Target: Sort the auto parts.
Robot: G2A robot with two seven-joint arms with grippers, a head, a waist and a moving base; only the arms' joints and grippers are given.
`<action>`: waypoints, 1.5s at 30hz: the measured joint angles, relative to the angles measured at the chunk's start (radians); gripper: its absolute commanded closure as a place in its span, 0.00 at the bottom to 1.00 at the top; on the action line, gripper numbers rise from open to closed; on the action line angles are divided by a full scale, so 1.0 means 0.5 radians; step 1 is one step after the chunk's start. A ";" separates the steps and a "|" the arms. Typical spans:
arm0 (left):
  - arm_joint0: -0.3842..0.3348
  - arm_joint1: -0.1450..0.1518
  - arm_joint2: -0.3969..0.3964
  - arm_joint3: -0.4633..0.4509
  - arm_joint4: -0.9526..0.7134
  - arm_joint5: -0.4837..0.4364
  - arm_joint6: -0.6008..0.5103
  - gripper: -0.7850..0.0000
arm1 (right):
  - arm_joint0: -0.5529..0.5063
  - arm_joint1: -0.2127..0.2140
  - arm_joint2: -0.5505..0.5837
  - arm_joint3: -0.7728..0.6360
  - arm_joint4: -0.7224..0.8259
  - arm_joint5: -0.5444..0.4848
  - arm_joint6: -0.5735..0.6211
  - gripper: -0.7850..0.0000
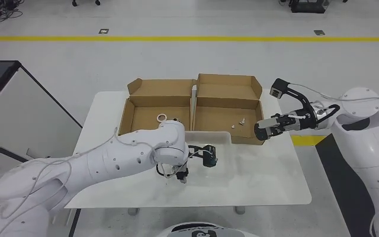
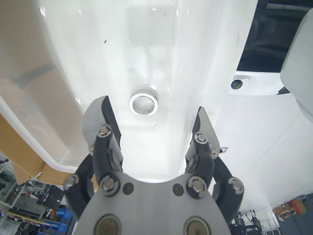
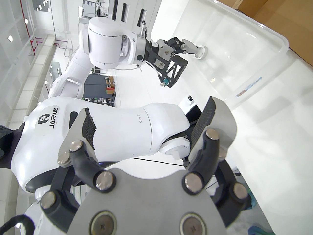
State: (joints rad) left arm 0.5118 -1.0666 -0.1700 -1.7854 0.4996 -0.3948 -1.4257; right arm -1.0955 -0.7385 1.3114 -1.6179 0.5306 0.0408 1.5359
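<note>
Metal ring (image 2: 143, 101) on tray (image 2: 151, 25) floor, off its walls; left jaws, right jaws wide.

2 boxes (image 1: 157, 89) (image 1: 228, 87), 1 tray (image 3: 244, 50), 4+ parts (image 1: 160, 117) (image 1: 241, 122) (image 2: 143, 104) (small)

A: The left arm (image 1: 118, 157) lies over part of the clear tray (image 1: 222, 136) just in front of the cardboard box (image 1: 161, 101), so from above its floor is partly hidden.
B: And the small pale part (image 1: 241, 122) in the box's right compartment?
A: Too small to name — shape unclear.
</note>
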 measured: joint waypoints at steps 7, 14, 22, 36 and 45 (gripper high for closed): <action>-0.105 0.068 -0.040 -0.098 -0.185 -0.054 0.055 0.13 | 0.000 0.000 0.000 0.000 0.000 0.000 0.000 0.00; -0.151 0.142 -0.144 -0.094 -0.141 -0.079 0.080 0.28 | 0.000 0.000 0.000 0.000 0.000 0.000 0.000 0.00; -0.138 0.141 -0.082 0.034 0.045 -0.098 0.098 0.31 | 0.000 0.000 0.000 0.000 0.000 0.000 0.000 0.00; -0.001 0.033 0.000 0.176 0.107 -0.109 0.109 0.25 | 0.000 0.000 0.000 0.000 0.000 0.000 0.000 0.00; 0.095 -0.030 0.000 0.285 0.289 -0.086 0.085 0.30 | 0.000 0.000 0.000 0.000 0.000 0.000 0.000 0.00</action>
State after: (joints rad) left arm 0.5595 -1.0816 -0.1700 -1.6431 0.6441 -0.4375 -1.3830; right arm -1.0955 -0.7385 1.3114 -1.6179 0.5306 0.0408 1.5359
